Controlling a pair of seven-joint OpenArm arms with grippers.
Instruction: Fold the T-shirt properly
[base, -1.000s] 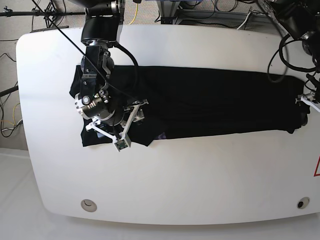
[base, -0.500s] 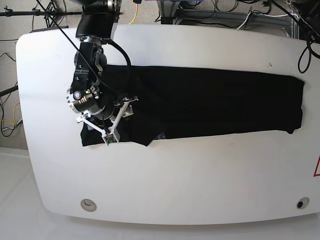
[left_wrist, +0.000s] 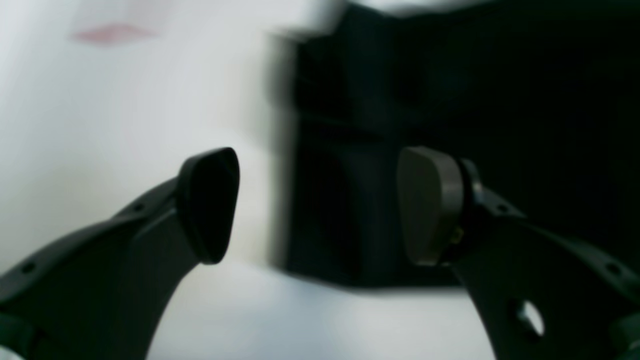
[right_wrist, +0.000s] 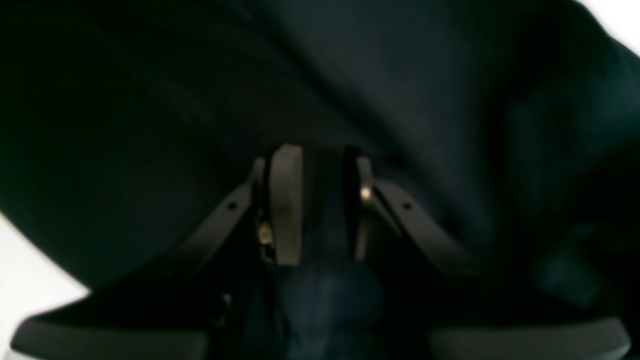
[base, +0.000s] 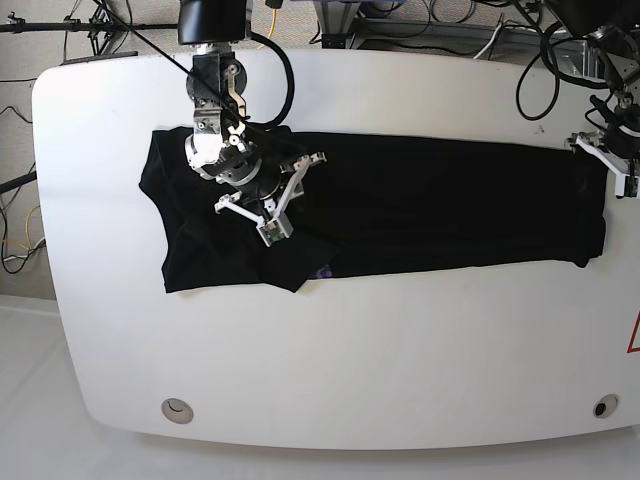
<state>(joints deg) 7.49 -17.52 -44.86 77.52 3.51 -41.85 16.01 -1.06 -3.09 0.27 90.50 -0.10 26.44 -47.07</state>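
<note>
Two grippers sit at opposite ends of the T-shirt (base: 400, 205), which lies long left to right across the table (base: 340, 350). The right gripper (right_wrist: 314, 205) hovers part shut and empty over the black cloth toward the left end. The left gripper (left_wrist: 317, 205) hangs wide and empty over the far right corner. Both wrist views are blurred.

Overhead base view; two close wrist views

The right gripper (right_wrist: 318, 210) has its jaws part shut and empty above the black T-shirt (right_wrist: 350, 90)
</note>
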